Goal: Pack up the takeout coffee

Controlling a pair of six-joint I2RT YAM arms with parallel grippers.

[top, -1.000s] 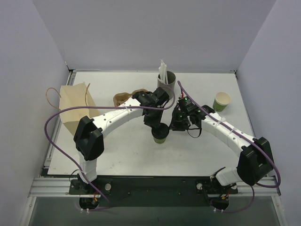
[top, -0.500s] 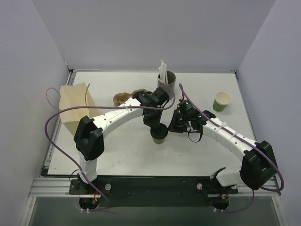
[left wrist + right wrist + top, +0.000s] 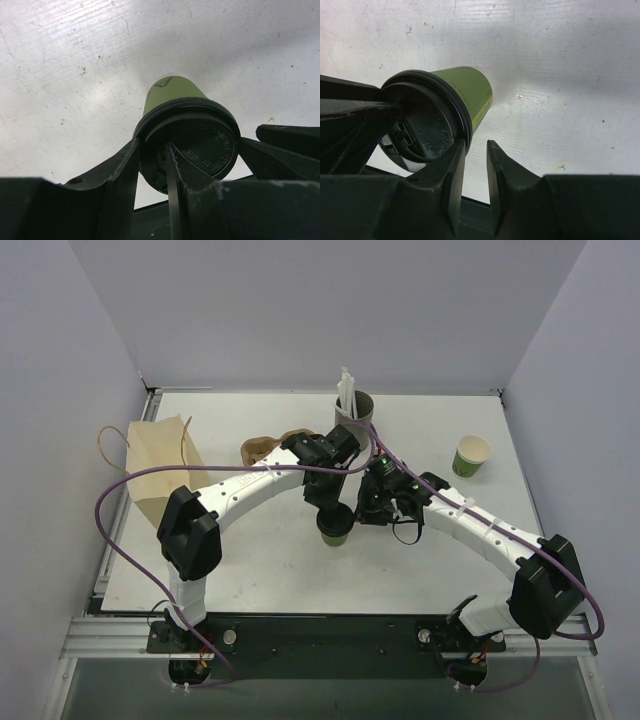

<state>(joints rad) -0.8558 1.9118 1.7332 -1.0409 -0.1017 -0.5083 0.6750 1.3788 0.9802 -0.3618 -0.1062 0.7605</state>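
Observation:
The takeout coffee [image 3: 336,527] is a small green cup [image 3: 172,92] with a black lid [image 3: 207,145], at the middle of the table. My left gripper [image 3: 330,505] is part open at its top. One finger sits outside the lid rim and the other lies over the lid [image 3: 152,155]. Whether the cup rests on the table or hangs just above it, I cannot tell. My right gripper [image 3: 368,508] is right beside the cup [image 3: 467,90]. Its jaws stand a narrow gap apart with nothing between them [image 3: 476,147]. Its left finger [image 3: 452,162] reaches the lid rim.
A brown paper bag [image 3: 160,465] with handles stands at the left. A grey cup with white straws [image 3: 353,405] is at the back centre, a brown paper piece [image 3: 265,447] lies beside it. An open green cup [image 3: 470,455] stands at the right.
My right gripper has moved slightly left, still beside the cup's lid. The left gripper and the cup have shifted slightly left.

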